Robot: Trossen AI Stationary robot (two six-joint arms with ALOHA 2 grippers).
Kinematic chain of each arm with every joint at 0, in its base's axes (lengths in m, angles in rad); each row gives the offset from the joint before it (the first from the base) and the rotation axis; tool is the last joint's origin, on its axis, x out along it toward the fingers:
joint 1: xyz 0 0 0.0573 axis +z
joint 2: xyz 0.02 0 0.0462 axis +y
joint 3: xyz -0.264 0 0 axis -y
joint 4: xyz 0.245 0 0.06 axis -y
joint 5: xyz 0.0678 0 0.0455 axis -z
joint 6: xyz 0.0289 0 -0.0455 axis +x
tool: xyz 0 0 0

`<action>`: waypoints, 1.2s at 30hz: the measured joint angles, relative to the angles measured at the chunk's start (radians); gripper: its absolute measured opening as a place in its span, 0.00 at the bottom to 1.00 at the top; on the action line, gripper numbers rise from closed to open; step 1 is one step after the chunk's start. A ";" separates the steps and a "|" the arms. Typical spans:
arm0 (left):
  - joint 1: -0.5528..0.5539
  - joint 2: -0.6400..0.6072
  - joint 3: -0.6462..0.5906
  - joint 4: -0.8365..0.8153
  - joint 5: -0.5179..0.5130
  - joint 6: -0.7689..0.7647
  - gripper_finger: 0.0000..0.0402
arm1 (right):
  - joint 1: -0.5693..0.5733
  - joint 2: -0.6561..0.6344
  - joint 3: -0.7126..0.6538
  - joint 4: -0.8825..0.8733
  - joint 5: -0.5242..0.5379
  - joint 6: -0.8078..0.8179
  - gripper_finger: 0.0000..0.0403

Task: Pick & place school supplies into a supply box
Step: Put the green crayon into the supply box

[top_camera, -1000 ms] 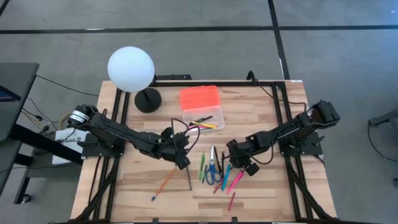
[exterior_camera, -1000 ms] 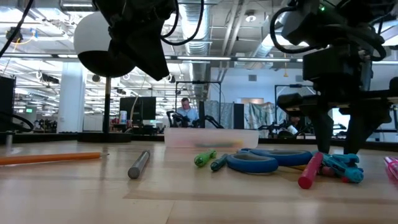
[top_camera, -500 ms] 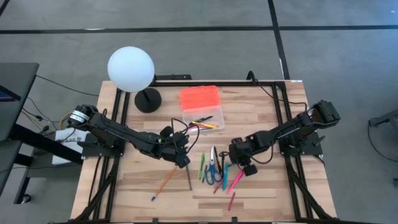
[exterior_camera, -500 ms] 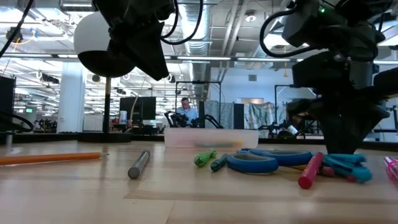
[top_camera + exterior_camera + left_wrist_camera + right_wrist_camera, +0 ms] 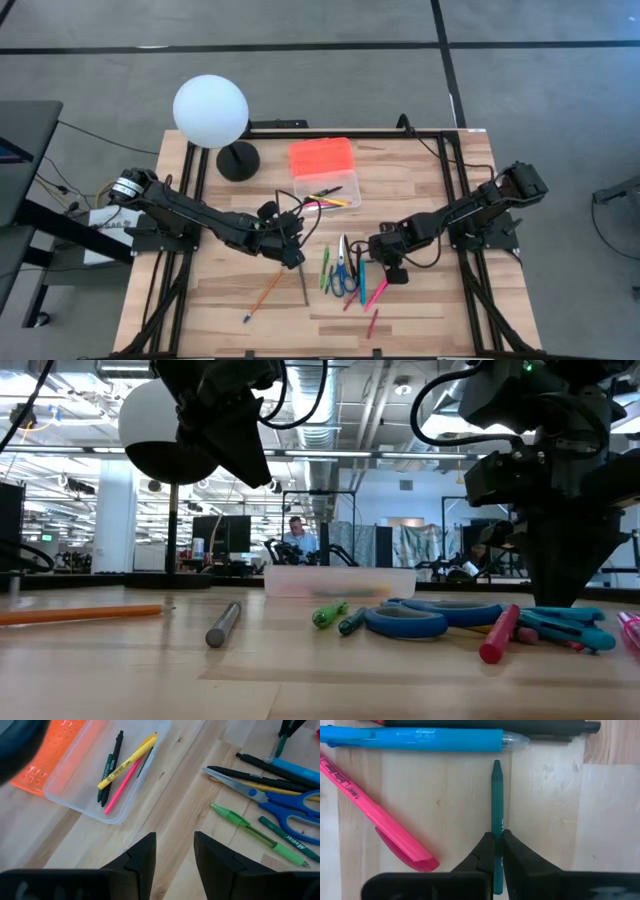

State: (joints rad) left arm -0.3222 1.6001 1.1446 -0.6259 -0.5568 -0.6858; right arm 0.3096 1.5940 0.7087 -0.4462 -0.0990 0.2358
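Note:
My right gripper (image 5: 497,845) points steeply down over the loose supplies and is shut on a thin teal pen (image 5: 497,800). Beside it lie a light blue pen (image 5: 420,741), a pink pen (image 5: 380,815) and a black pen (image 5: 520,725). Blue-handled scissors (image 5: 342,272) and green pens (image 5: 325,270) lie flat left of it. The clear supply box (image 5: 328,188) holds several pens (image 5: 122,762); its orange lid (image 5: 321,157) lies at its far side. My left gripper (image 5: 175,855) hovers open above the table near the box, holding nothing. My right gripper pinches the teal pen's shaft (image 5: 497,827) between its two fingers, well back from the pointed tip (image 5: 497,766). The fingers come from above, pointing steeply down, and stand across the pen. The pen lies flat on the table.
A white globe lamp (image 5: 210,112) on a black base (image 5: 237,160) stands at the far left. An orange pencil (image 5: 265,292) and a grey pen (image 5: 303,285) lie near the front, left of the pile. A red pen (image 5: 372,322) lies near the front edge.
My right gripper has rolled about its own axis over the pen pile and shut its fingers on the teal pen, staying in place above the table. The pen still lies on the table.

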 joint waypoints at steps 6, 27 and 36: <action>0.000 0.000 0.000 -0.017 -0.009 0.010 0.32 | 0.000 -0.016 -0.002 -0.010 0.009 0.003 0.01; 0.000 0.000 0.000 -0.144 -0.037 -0.022 0.32 | -0.186 -0.279 0.003 -0.015 0.125 -0.158 0.00; -0.005 0.000 0.000 -0.210 0.001 -0.103 0.32 | -0.379 -0.194 0.140 0.127 0.125 -0.379 0.00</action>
State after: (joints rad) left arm -0.3275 1.6005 1.1446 -0.8360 -0.5556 -0.7890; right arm -0.0699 1.4003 0.8489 -0.3196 0.0257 -0.1431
